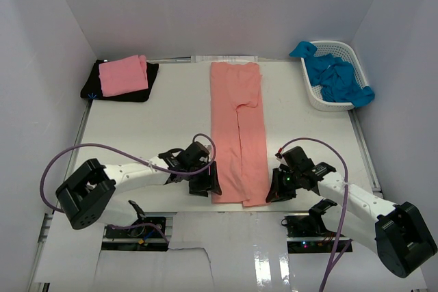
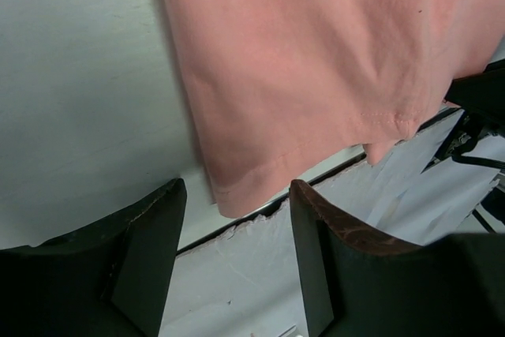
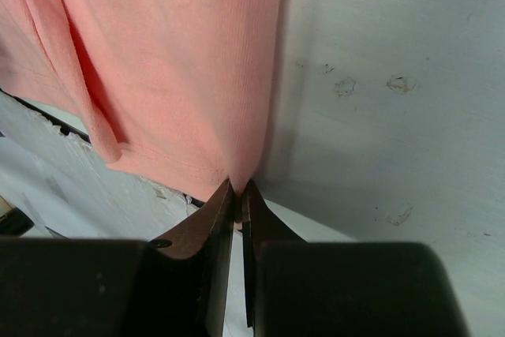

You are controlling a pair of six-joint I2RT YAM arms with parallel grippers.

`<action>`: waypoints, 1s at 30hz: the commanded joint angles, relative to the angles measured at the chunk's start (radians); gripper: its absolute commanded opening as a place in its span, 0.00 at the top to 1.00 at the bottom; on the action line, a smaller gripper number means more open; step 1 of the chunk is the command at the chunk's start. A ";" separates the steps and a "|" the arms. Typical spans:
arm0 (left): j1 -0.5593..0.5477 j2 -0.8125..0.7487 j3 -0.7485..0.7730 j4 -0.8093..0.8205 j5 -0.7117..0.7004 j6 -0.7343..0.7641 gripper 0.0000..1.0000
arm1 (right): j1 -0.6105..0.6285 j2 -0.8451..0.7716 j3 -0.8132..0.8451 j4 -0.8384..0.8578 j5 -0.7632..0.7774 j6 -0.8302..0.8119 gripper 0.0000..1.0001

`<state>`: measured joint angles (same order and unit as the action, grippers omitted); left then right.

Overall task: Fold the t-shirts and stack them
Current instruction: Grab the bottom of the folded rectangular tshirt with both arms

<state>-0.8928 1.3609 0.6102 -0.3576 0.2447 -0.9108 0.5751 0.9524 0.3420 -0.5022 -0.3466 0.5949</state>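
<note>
Nearest me, right claw [image 3: 238, 189] clenches the near-right hem corner of the salmon shirt [image 1: 237, 128], left claw [image 2: 237, 189] gapes released at its near-left corner, and I see it lying mid worktop [image 1: 157, 124], long axis near-to-far.

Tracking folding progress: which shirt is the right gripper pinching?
The salmon shirt laid out in the middle: the right gripper is shut on its near corner. The pink shirt lies on the black shirt far left; the blue shirts fill the basket.
</note>
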 commanded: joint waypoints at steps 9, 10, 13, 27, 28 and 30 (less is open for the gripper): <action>-0.044 0.075 -0.035 0.028 -0.022 -0.025 0.37 | -0.003 -0.017 -0.018 -0.007 0.014 -0.009 0.89; -0.044 0.075 -0.036 0.029 -0.022 -0.025 0.38 | -0.003 -0.017 -0.018 -0.007 0.014 -0.009 0.89; -0.044 0.066 -0.047 0.028 -0.019 -0.026 0.41 | -0.003 -0.018 -0.018 -0.009 0.012 -0.009 0.89; -0.044 0.078 -0.082 0.045 0.001 -0.031 1.00 | -0.003 -0.023 -0.017 -0.007 0.006 -0.006 0.89; -0.044 0.087 -0.079 0.051 0.004 -0.028 1.00 | -0.003 -0.024 -0.017 -0.009 0.003 -0.004 0.90; -0.044 0.101 -0.075 0.057 0.018 -0.023 1.00 | -0.003 -0.027 -0.014 -0.013 0.000 -0.006 0.91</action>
<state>-0.9314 1.4105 0.5598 -0.2501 0.3099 -0.9630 0.5751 0.9394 0.3363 -0.5007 -0.3466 0.5953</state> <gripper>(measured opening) 0.034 0.102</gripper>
